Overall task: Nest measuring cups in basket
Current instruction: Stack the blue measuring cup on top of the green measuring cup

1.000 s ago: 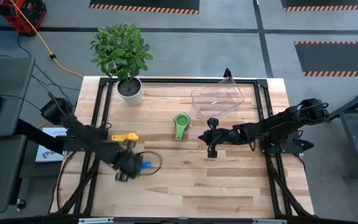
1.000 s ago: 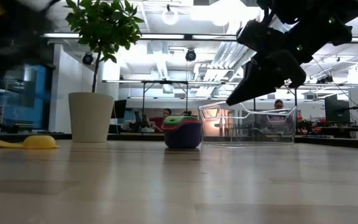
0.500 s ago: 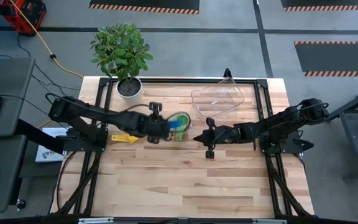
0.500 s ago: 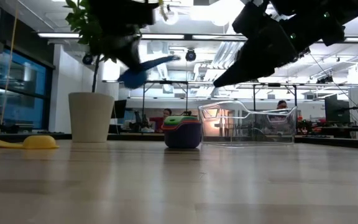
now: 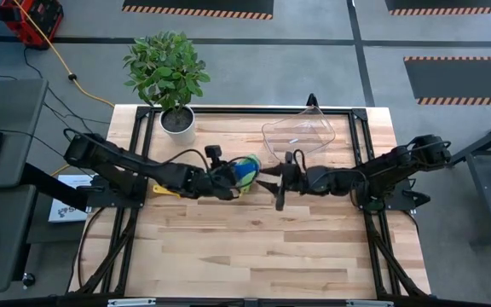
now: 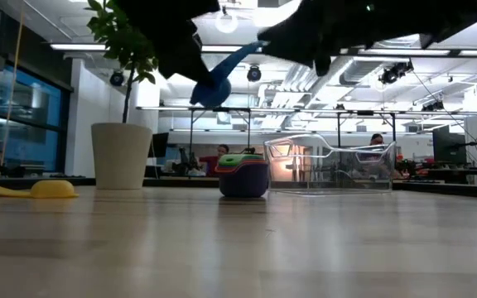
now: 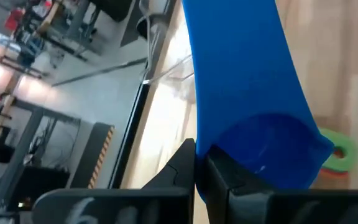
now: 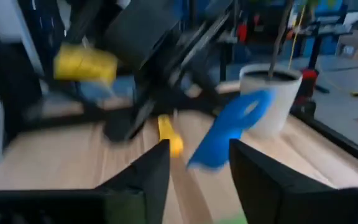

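My left gripper [image 5: 231,176] is shut on a blue measuring cup [image 5: 244,171] in the air over the middle of the table. The cup's bowl [image 6: 214,89] is low and its handle [image 6: 245,56] slants up toward my right gripper [image 5: 271,180]. That gripper is open just to the right of the cup. Its fingers [image 8: 148,177] stand on either side of the blue cup [image 8: 229,134] ahead of them, apart from it. Under the blue cup, a stack of cups with a green one on top [image 6: 243,174] stands on the table. A yellow cup [image 5: 167,189] lies to the left. My left gripper pinches the blue cup at its bowl end [image 7: 253,155], beside its shut fingers [image 7: 188,168]. It comes slanting down from the table's left. The cup is lifted clear, and its handle points away from the gripper toward the right arm. The exact spot under the fingers is hidden.
The clear basket [image 5: 299,132] stands at the far right of the table, behind my right gripper, and shows in the low view as the basket [image 6: 334,165]. A white plant pot [image 5: 178,124] stands at the far left corner. The near half of the table is bare wood.
My left gripper has swung quickly from the near left of the table up and toward the far right, carrying the blue cup clear of the table to a spot over the cup stack. My right gripper has moved left and slightly toward the far edge, meeting the cup.
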Available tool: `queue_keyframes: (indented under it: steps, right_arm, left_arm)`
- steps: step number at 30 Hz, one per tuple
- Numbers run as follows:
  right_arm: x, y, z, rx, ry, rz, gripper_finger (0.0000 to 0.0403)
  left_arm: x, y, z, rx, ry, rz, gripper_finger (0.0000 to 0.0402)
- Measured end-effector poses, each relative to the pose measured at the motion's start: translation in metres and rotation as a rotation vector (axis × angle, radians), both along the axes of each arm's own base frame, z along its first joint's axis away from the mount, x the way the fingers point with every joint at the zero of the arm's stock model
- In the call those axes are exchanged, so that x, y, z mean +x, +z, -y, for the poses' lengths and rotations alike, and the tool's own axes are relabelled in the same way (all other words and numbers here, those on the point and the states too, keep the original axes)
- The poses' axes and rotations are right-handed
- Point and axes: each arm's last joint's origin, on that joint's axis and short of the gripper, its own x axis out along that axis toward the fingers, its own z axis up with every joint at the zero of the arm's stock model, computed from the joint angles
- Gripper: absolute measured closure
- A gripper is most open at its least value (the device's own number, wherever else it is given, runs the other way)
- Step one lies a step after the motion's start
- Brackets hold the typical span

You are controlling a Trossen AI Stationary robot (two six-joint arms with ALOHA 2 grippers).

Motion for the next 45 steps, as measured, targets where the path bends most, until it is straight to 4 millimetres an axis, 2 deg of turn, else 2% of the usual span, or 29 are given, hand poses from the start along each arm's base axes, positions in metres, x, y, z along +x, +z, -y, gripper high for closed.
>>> queue_keyframes:
  steps: [4,8,14,16,18,22,23,26,32,39,42,45]
  right_arm:
    - [0.002,0.008,0.006,0.079,0.003,0.104,0.0222]
    - [0.004,0.006,0.016,0.127,-0.042,0.115,0.0219]
    - [0.010,0.002,0.020,0.194,0.023,0.157,0.0223]
    - [0.011,-0.001,0.022,0.208,-0.012,0.152,0.0237]
    - [0.012,-0.004,0.023,0.213,-0.028,0.146,0.0269]
    - [0.012,-0.003,0.023,0.211,-0.028,0.161,0.0371]
    - [0.012,-0.003,0.023,0.208,-0.028,0.163,0.0385]
    - [0.012,-0.003,0.023,0.207,-0.030,0.161,0.0385]
    - [0.012,-0.005,0.025,0.166,-0.066,0.131,0.0399]
    - [0.004,-0.002,0.030,0.087,-0.193,0.036,0.0401]
    - [0.002,0.001,0.029,0.051,-0.192,0.038,0.0402]
    - [-0.001,0.002,0.026,-0.008,-0.176,0.092,0.0402]
  left_arm:
    - [0.002,0.002,0.005,-0.008,-0.012,0.034,0.0401]
    - [0.004,0.004,0.006,-0.009,-0.018,0.065,0.0401]
    - [0.005,0.004,0.004,-0.020,-0.037,0.057,0.0401]
    - [0.005,0.005,0.002,-0.021,-0.032,0.061,0.0401]
    - [0.005,0.005,0.001,-0.019,-0.028,0.058,0.0401]
    - [0.005,0.004,-0.001,-0.020,-0.024,0.054,0.0401]
    - [0.005,0.004,-0.001,-0.019,-0.023,0.054,0.0401]
    - [0.005,0.004,-0.001,-0.019,-0.031,0.048,0.0393]
    - [0.005,0.004,0.000,0.004,-0.094,-0.027,0.0336]
    - [-0.012,0.028,0.001,-0.025,-0.064,-0.064,0.0242]
    - [-0.022,0.030,0.002,-0.132,-0.057,0.003,0.0219]
    - [-0.032,0.015,0.002,-0.248,-0.077,0.141,0.0213]
